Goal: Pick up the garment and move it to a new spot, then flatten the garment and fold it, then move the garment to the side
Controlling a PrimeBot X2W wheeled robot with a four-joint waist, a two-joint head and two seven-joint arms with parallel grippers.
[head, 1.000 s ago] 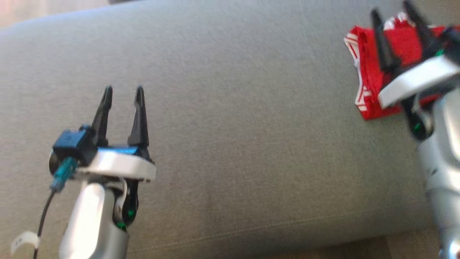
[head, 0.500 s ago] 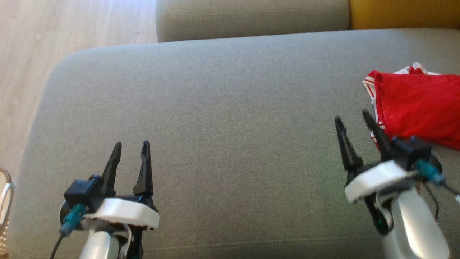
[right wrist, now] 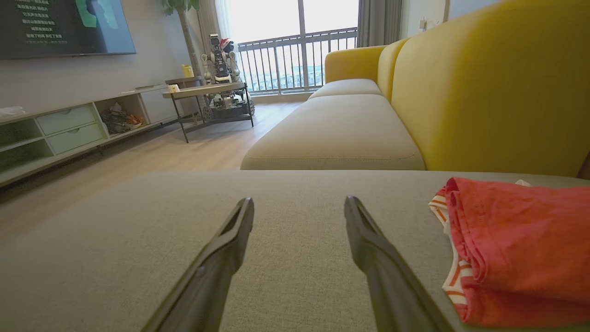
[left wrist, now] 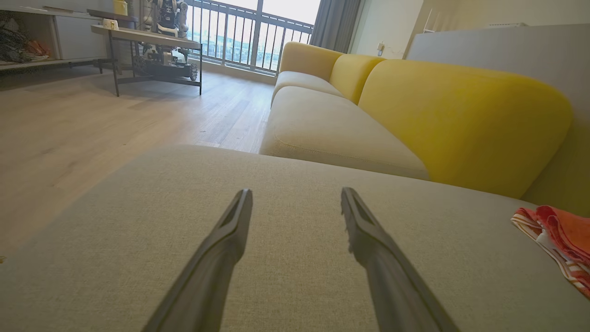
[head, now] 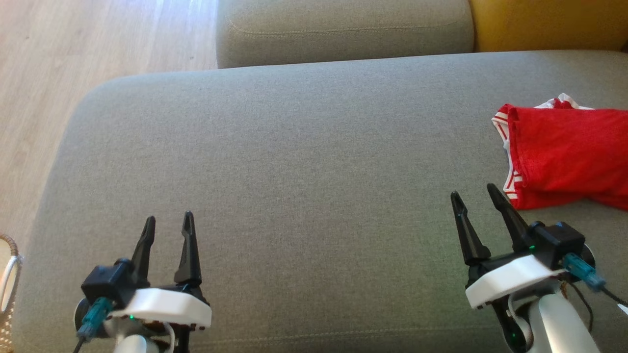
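**Red garment at 3 o'clock, both grippers empty**

In the head view the red garment (head: 564, 152) lies folded over at the 3 o'clock edge of the grey cushion (head: 304, 162), cut off by the frame. The right gripper (head: 473, 191) sits at 5 o'clock, near the garment but apart from it, with its jaws spread and holding nothing. The left gripper (head: 169, 218) at 7 o'clock is likewise released and empty. Broad bare cushion lies between them. The cushion's rounded corner at 10 o'clock meets the wooden floor (head: 73, 49). A second seat cushion (head: 343, 29) abuts at 12, with the yellow backrest (head: 539, 24) at 1. The right wrist view adds the garment's striped trim (right wrist: 454, 272) at 4 o'clock, a low table (right wrist: 205, 90) and a balcony railing (right wrist: 295, 50).
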